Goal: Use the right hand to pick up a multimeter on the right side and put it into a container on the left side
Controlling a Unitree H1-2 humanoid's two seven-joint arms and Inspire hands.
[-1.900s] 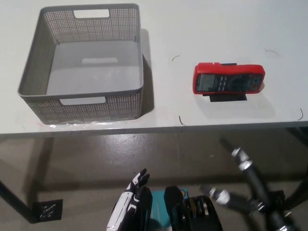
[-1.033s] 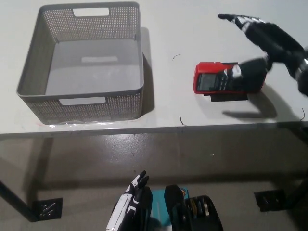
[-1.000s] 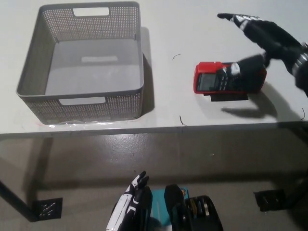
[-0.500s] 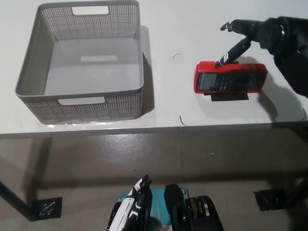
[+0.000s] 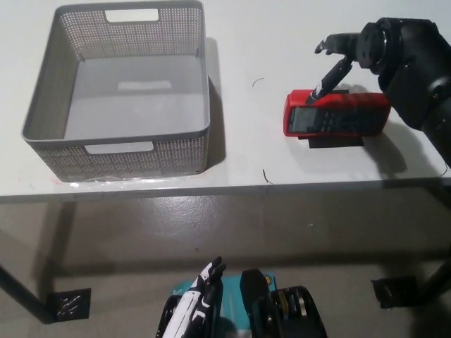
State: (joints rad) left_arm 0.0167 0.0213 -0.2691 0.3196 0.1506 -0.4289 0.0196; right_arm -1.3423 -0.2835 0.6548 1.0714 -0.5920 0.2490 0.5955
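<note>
1. The black right hand [image 5: 366,49] has come in from the lower right over the last 2 seconds and now hangs over the far edge of the red rectangular multimeter with the dark face [image 5: 337,113]. Half a second ago it sat a little further right and higher in the picture; it has since moved left and slightly toward the near side of the white desk [image 5: 296,28].
2. Its fingers [image 5: 330,76] are spread and hold nothing. One reaches down to the multimeter's far top edge, near its left end, and seems to touch it; the others curl above, clear of the case.
3. The multimeter lies flat on the right of the desk, on a small black base or stand, just as it lay 1.9 seconds ago. It has not been lifted or shifted.
4. The grey perforated plastic basket with handle slots [image 5: 49,105] stands on the left, well apart from the multimeter, with nothing in it.
5. The white left hand [image 5: 194,310] rests low in the picture, below the desk edge; whether it is open I cannot tell.
6. My reading: the approach is still under way and the grasp has not started. The fingers must close across the case before any lift or carry leftward.
</note>
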